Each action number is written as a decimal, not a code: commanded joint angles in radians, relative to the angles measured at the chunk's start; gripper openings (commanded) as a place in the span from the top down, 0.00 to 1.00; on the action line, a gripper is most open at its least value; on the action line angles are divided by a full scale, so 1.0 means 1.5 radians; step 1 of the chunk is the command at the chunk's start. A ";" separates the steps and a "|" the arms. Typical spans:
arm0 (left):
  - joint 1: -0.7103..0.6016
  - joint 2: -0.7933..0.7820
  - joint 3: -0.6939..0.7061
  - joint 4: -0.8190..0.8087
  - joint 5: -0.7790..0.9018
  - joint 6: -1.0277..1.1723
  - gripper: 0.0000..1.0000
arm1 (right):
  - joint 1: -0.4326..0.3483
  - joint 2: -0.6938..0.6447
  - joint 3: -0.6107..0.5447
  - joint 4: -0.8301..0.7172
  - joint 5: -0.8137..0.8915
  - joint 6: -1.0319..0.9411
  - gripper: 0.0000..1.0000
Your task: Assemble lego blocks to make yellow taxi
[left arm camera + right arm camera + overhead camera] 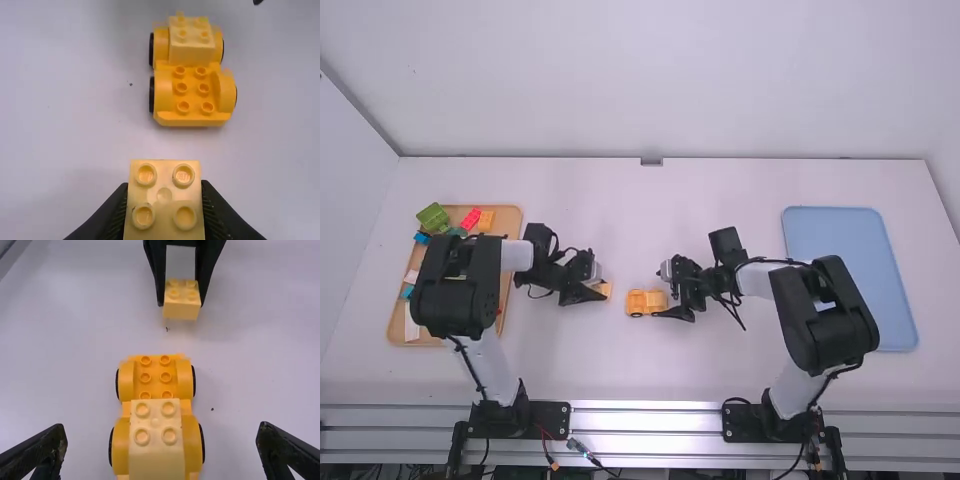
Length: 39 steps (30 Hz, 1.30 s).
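Assembling looks partway: wheeled base [192, 117] on bench [620, 380] has one block [156, 455] on, other studs [180, 88] bare. Left pincer [165, 192] clamps second block [180, 310], needs placing; right pincer [162, 436] spread wide around base's near end.

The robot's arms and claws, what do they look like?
The left arm and right arm match: white tubular sections, chunky rounded black joints, thin black cables and black bases. The left claw and right claw each have two black fingers, narrowing towards the tips.
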 commanded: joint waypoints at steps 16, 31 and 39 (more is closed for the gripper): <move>-0.081 -0.088 -0.082 0.194 0.006 -0.233 0.97 | 0.003 0.006 -0.107 0.217 -0.036 0.073 0.01; -0.184 -0.109 -0.088 0.223 -0.034 -0.296 0.98 | 0.005 0.153 -0.056 0.320 -0.103 0.125 0.01; -0.201 -0.109 -0.093 0.233 -0.039 -0.283 0.98 | 0.011 0.181 -0.038 0.322 -0.113 0.127 0.01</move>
